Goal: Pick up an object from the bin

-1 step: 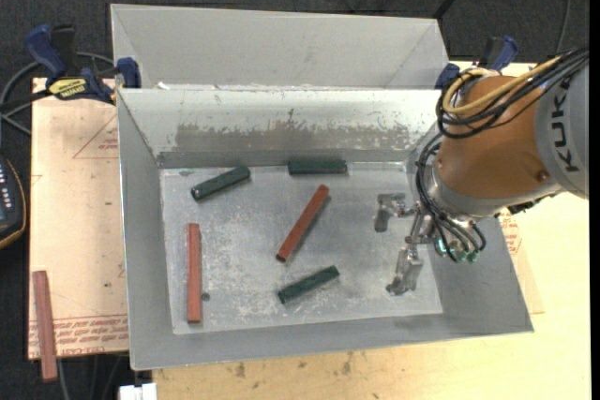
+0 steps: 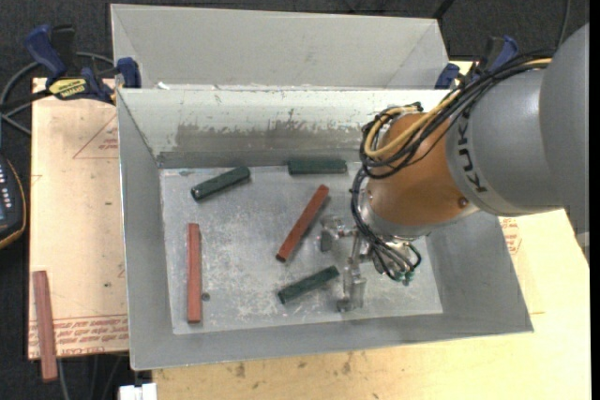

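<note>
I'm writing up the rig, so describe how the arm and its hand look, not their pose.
The arm is a thick rounded silver-grey link with dark KUKA lettering. Its wrist wears a smooth orange cover, looped by black and yellow cables. The hand is small, bare grey metal, with thin dark wires beside it.

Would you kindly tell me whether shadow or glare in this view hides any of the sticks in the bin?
Camera view: even, soft light on the bin floor, no glare patch. Camera view: only faint shadow under the end effector; the dark green stick beside it and the red stick mid-floor show plainly.
</note>
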You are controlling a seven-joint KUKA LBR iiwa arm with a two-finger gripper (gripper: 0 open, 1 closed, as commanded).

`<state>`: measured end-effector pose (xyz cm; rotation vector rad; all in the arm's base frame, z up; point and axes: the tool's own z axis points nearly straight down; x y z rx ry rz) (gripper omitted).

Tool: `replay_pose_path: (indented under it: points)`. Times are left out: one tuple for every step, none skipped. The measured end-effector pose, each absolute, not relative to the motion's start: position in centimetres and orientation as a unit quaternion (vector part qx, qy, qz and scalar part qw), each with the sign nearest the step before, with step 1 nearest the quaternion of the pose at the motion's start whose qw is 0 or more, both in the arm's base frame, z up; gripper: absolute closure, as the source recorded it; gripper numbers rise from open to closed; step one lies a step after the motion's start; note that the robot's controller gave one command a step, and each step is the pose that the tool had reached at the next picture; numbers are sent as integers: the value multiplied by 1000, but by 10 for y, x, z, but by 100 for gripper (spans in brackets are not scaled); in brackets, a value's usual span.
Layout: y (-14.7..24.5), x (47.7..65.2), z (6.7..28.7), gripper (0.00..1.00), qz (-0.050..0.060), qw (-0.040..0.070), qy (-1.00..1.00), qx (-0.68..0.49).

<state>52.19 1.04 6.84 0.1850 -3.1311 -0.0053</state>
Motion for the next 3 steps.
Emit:
replay_pose_path:
  points:
    - [81,509,70,0,-2,0,-997,71]
    - [76,511,70,100,-1,0,-998,67]
    - [71,486,241,100,0,-5,-997,82]
